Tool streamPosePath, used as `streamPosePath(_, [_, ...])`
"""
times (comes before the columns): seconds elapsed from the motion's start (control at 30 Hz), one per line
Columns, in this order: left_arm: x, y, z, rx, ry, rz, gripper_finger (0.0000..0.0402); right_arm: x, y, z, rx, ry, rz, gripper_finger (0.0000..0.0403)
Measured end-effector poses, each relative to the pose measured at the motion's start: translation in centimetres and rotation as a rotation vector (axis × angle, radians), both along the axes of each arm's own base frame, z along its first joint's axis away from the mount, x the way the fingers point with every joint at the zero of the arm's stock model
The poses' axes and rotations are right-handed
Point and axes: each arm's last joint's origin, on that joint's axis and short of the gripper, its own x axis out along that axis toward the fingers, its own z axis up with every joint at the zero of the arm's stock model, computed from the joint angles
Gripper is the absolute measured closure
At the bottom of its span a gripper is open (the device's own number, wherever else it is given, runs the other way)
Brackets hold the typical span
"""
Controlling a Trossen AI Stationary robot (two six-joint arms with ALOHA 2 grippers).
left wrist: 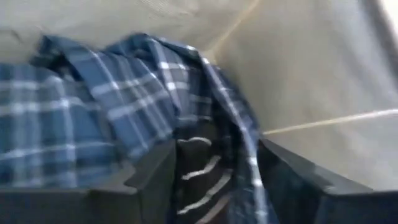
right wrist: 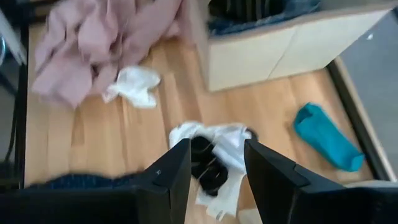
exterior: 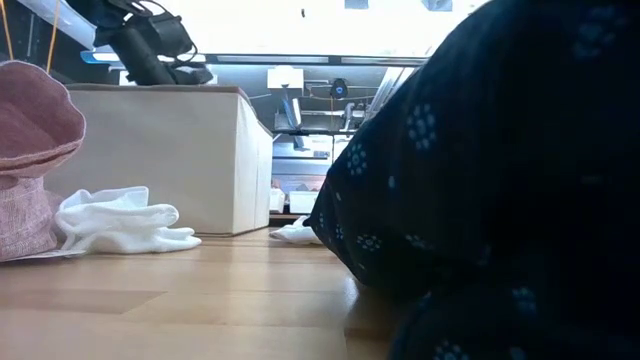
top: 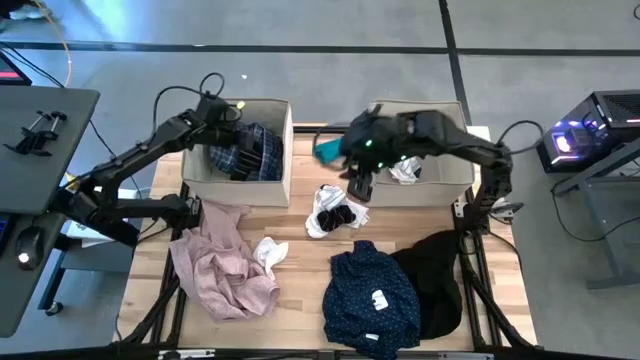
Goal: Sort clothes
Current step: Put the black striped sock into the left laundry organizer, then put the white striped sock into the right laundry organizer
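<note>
At the table's near edge we saw the navy dotted shirt point(top: 372, 291) lying crumpled, its white label point(top: 379, 300) face up, and in the low view it filled the right half of the picture point(exterior: 480, 180). The black garment point(top: 437, 272) lay touching it on the right, its long axis running from near edge toward the far side. To the left, the pink shirt point(top: 220, 262) sprawled in a heap, longest from the left box down toward the near edge, with a white sock point(top: 269, 252) bunched just beside it. Between the two beige boxes and a little nearer us lay a small pile of white and black socks point(top: 336, 211); in the right wrist view we saw the black pieces point(right wrist: 205, 163) resting on the white ones. The right gripper point(top: 360, 186) hung above that pile, its fingers point(right wrist: 173, 171) apart with nothing between them. The teal piece point(top: 326, 150) lay on the wood in the gap between the boxes, beside the right box point(top: 452, 183), and its long axis ran slantwise to the table's edges in the right wrist view point(right wrist: 326, 137). Farthest off, the left gripper point(top: 226, 128) reached down into the left box point(top: 280, 182), where the plaid shirt point(top: 250, 152) lay piled. Its fingers point(left wrist: 152, 180) stood apart with a fold of plaid cloth hanging between them; we could not tell whether they pinched it.
</note>
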Motion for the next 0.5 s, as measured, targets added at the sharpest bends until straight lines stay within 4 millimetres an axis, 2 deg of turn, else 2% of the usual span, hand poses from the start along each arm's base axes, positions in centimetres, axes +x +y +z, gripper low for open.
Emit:
streamPosePath(0.1, [0.0, -0.5, 0.5, -0.049, -0.091, -0.045, 0.0160, 1.2, 1.1, -1.5, -0.009, 0.066, 0.048, 0.0265])
streamPosePath(0.17, [-0.1, -1.1, 1.2, -0.022, -0.135, -0.110, 0.0158, 2.2, 1.8, -2.6, -0.040, 0.108, 0.122, 0.0265])
streamPosePath(0.3, [-0.5, -3.5, 3.6, 0.127, -0.205, -0.235, 0.0164, 4.4, 2.8, -5.2, -0.014, 0.184, 0.253, 0.0265])
streamPosePath(0.4, [-1.2, -5.9, 5.7, 0.278, -0.282, -0.327, 0.0170, 6.1, 3.0, -7.6, 0.040, 0.249, 0.280, 0.0265])
streamPosePath(0.5, [-2.3, -8.2, 7.5, 0.394, -0.368, -0.348, 0.0174, 7.6, 3.0, -10.0, 0.049, 0.316, 0.284, 0.0265])
